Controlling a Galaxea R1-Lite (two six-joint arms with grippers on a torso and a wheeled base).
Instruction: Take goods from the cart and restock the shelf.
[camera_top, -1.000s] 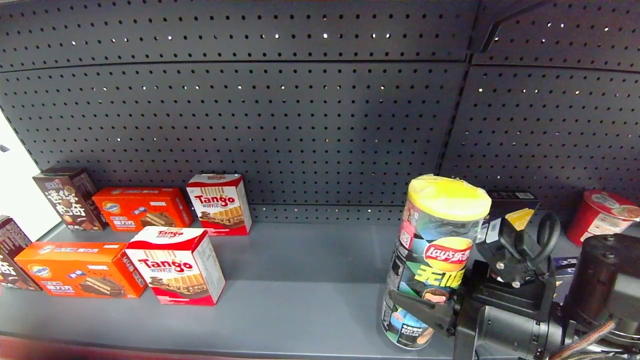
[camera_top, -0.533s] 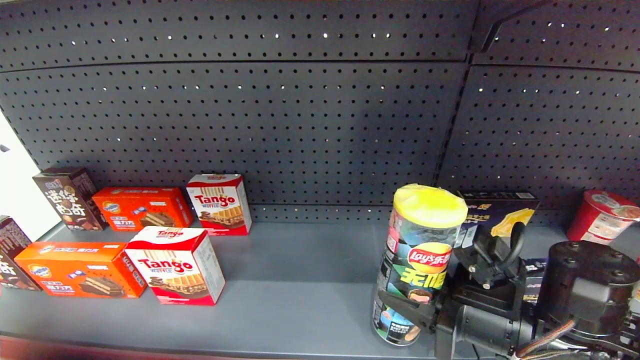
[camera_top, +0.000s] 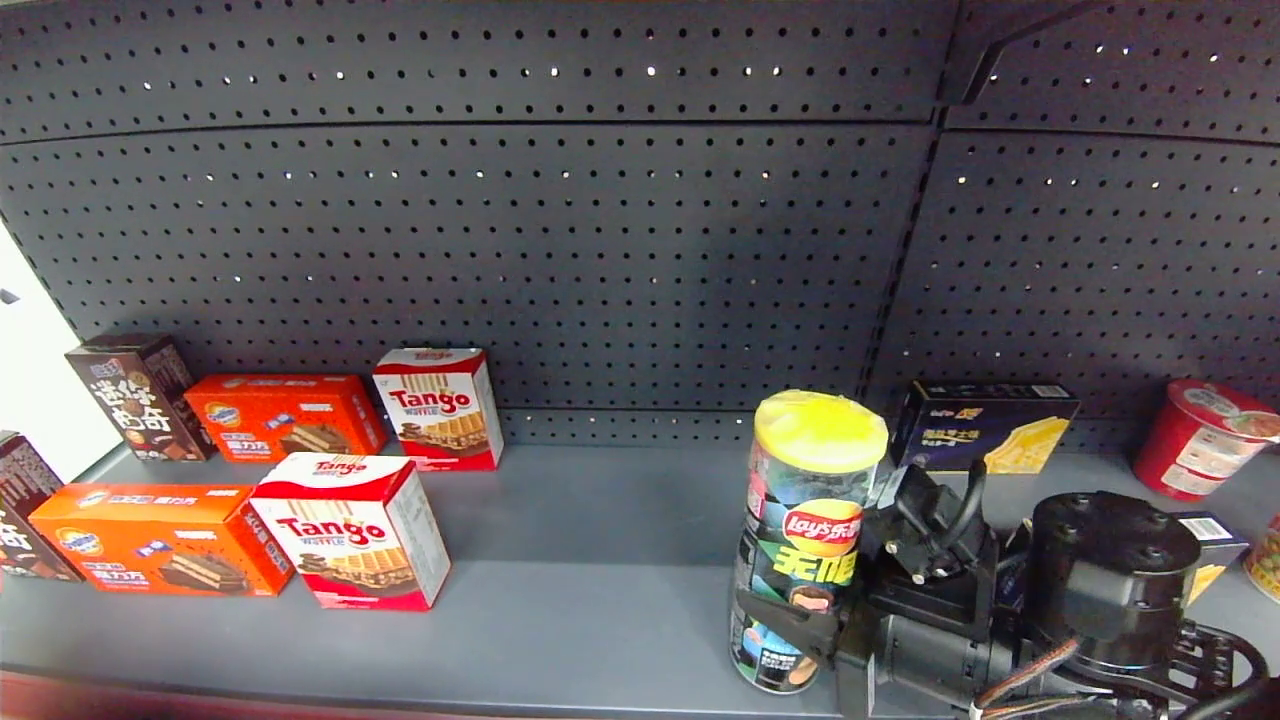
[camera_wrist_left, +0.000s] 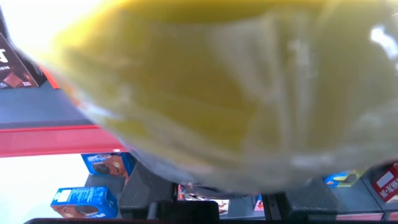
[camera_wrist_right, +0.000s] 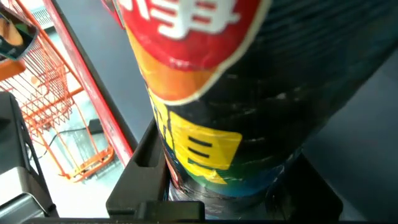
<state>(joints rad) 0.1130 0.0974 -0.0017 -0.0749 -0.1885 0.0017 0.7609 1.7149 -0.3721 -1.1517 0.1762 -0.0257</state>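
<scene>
1. Chips can (camera_top: 805, 540): yellow lid, dark printed body. It stands upright at the front edge of the shelf (camera_top: 600, 560), right of the middle. Can't tell if its base touches the shelf.
2. Right gripper (camera_top: 812, 622): the jaws are closed on the lower part of the can, one in front and one behind. The right wrist view shows the can body (camera_wrist_right: 217, 106) wedged between them.
3. Left gripper (camera_wrist_left: 214, 190): a blurred yellow-topped item (camera_wrist_left: 205, 93) sits right up against the wrist camera. Can't tell whether the jaws grip it.
4. Just behind and right of the can, against the back edge, lies a dark box with a yellow picture (camera_top: 985, 428).
5. A red cup (camera_top: 1205, 438) stands in the back right corner.
6. Left half of the shelf, well apart from the can:
   - Two red-and-white wafer boxes, one near the front (camera_top: 355, 530) and one at the back (camera_top: 440, 408).
   - Two orange boxes (camera_top: 160, 538) (camera_top: 285, 415) beside them.
   - A brown box (camera_top: 135, 395) at the back left corner.
7. A perforated dark panel (camera_top: 600, 250) backs the shelf.
8. An orange wire cart (camera_wrist_right: 46, 93) sits below the shelf's red front lip in the right wrist view.
</scene>
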